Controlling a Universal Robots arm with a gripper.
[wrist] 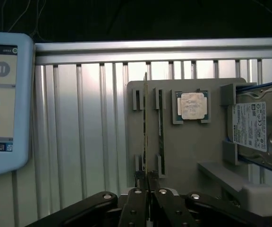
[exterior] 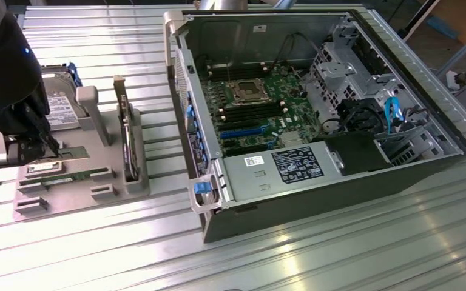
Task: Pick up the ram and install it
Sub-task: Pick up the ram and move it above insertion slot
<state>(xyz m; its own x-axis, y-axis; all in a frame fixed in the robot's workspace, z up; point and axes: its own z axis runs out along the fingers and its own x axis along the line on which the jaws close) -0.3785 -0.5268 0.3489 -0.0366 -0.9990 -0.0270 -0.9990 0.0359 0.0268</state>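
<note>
Wrist view: the gripper (wrist: 148, 182) is clamped on the ram (wrist: 145, 120), held edge-on over the grey holder (wrist: 188, 146) on the counter (wrist: 89, 132).

My end effector (wrist: 148, 178) sits pinched on the long, thin green ram stick (wrist: 145, 118), hemmed in close: a second green memory stick (wrist: 160, 124) stands in the next slot of the grey plastic fixture tray (wrist: 183, 151), just beside. Past that lie the square silver processor chip (wrist: 192, 105) and the white-labelled silver hard drive (wrist: 255, 125). On the other side, bare ribbed aluminium surface (wrist: 89, 132) runs to a pale blue tablet (wrist: 6, 104). Toward the open dark computer case (exterior: 314, 200), a dark upright card (exterior: 124, 127) in the tray bars a low sideways path, and the case's grey side wall (exterior: 182, 115) rises beyond. Inside, the green motherboard (exterior: 257, 115) lies open from above; a grey drive cage (exterior: 342, 73) and black cables (exterior: 354, 115) crowd the exterior view's right.
</note>
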